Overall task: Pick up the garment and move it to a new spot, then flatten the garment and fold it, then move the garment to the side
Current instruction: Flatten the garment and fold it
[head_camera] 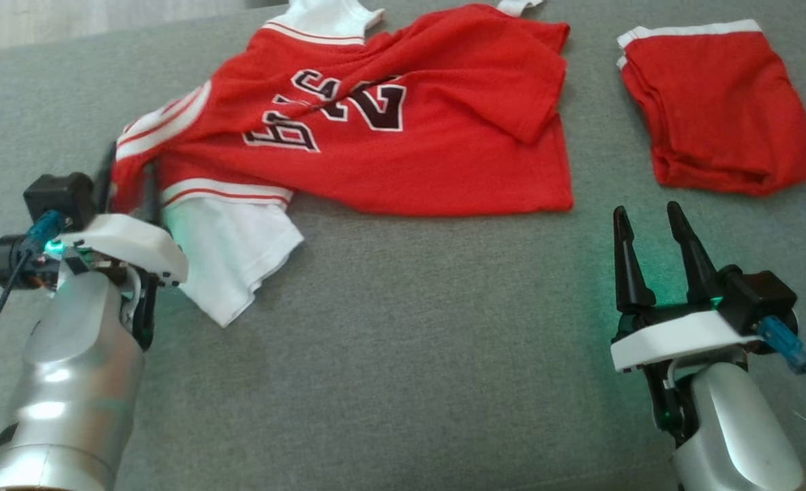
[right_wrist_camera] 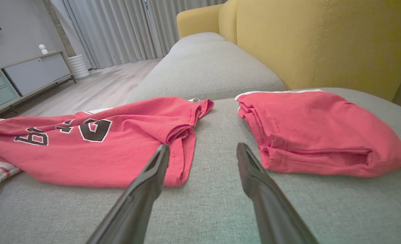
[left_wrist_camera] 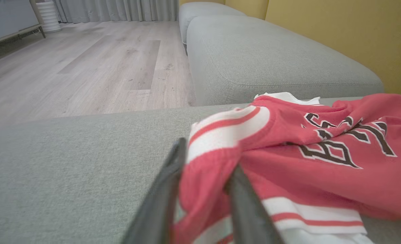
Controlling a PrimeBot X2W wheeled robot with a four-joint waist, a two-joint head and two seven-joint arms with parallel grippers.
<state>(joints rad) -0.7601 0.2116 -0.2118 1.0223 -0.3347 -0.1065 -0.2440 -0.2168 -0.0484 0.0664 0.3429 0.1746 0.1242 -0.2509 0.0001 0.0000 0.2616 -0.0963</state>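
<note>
Jersey (head_camera: 403, 136) spread across the far left and centre of the seat cushion (head_camera: 410, 341); folded garment (head_camera: 717, 109) lies apart at far right. Left gripper (head_camera: 130, 184) at the jersey's near-left sleeve, cloth between its fingers. Right gripper (head_camera: 648, 218) near right, over bare cushion.

Rumpled red jersey (head_camera: 444, 164), partly spread

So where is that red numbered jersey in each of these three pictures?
Head view: the jersey lies across the upper middle.
Left wrist view: jersey at lower right, caught in the left tool.
Right wrist view: jersey at left.
Shared landmark: its black number print.
</note>
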